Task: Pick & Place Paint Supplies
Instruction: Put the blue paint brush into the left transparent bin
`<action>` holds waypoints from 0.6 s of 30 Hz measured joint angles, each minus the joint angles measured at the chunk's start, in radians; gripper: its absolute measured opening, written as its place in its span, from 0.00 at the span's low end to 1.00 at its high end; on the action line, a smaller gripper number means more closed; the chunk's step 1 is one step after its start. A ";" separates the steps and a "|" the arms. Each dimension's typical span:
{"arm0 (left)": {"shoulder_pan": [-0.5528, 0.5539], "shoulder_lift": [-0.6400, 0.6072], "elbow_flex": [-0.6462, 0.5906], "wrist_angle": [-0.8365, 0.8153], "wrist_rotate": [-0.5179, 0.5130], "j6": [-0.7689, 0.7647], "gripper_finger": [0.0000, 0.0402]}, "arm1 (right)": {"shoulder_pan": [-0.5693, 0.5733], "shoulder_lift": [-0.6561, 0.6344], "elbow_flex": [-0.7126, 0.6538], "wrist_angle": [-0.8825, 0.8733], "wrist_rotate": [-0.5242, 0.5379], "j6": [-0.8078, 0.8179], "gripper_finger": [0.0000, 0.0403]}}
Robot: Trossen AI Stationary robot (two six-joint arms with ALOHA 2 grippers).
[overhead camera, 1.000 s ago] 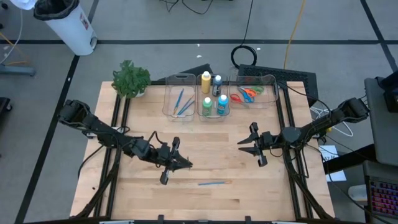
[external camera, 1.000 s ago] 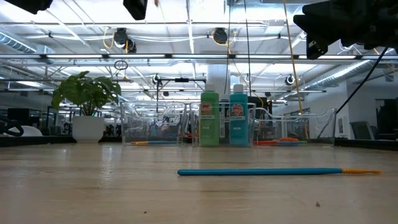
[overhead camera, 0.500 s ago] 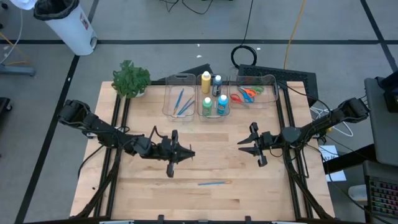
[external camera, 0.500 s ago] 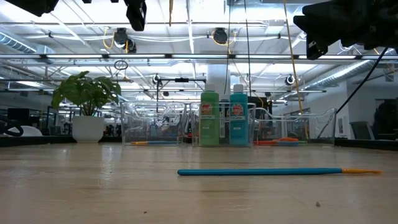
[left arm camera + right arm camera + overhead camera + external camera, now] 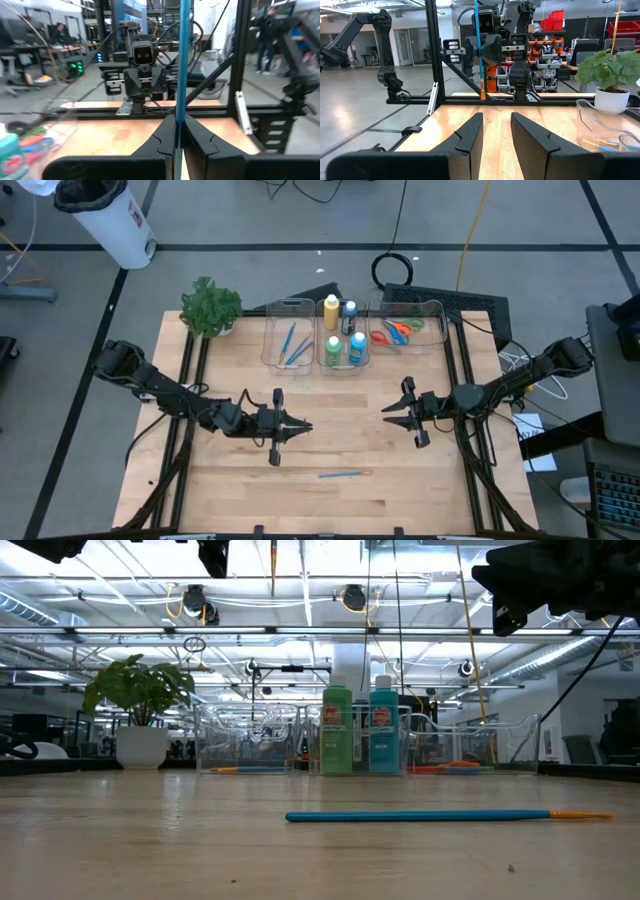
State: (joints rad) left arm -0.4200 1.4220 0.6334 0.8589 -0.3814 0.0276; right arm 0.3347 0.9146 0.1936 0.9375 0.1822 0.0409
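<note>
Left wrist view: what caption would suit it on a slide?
Left gripper shut on an upright blue paintbrush, facing the right arm across the table.

The pale wooden worktop point(image 5: 420, 480) carried a blue paintbrush point(image 5: 344, 474) lying flat near its front edge. Along the back edge stood a potted plant point(image 5: 210, 307) at the left corner and three clear bins point(image 5: 355, 335) side by side next to it.

The paintbrush point(image 5: 184, 60) held upright by the left end effector point(image 5: 178, 142) is cut off by the picture's top edge.
</note>
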 joint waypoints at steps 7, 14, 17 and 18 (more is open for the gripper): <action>-0.067 0.000 0.000 -0.003 -0.226 0.137 0.04 | 0.000 0.000 0.000 0.000 0.000 0.000 0.23; -0.104 0.000 0.000 -0.002 -0.614 0.161 0.04 | 0.000 0.000 0.000 0.000 0.000 0.000 0.23; -0.106 0.000 0.000 -0.002 -0.775 0.132 0.04 | 0.000 0.000 0.000 -0.001 0.000 0.000 0.23; -0.106 0.000 0.000 -0.002 -0.836 0.116 0.04 | 0.000 0.000 0.000 -0.001 0.000 0.000 0.23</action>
State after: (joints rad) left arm -0.5259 1.4220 0.6334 0.8570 -1.2172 0.1436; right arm 0.3347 0.9149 0.1940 0.9360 0.1822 0.0410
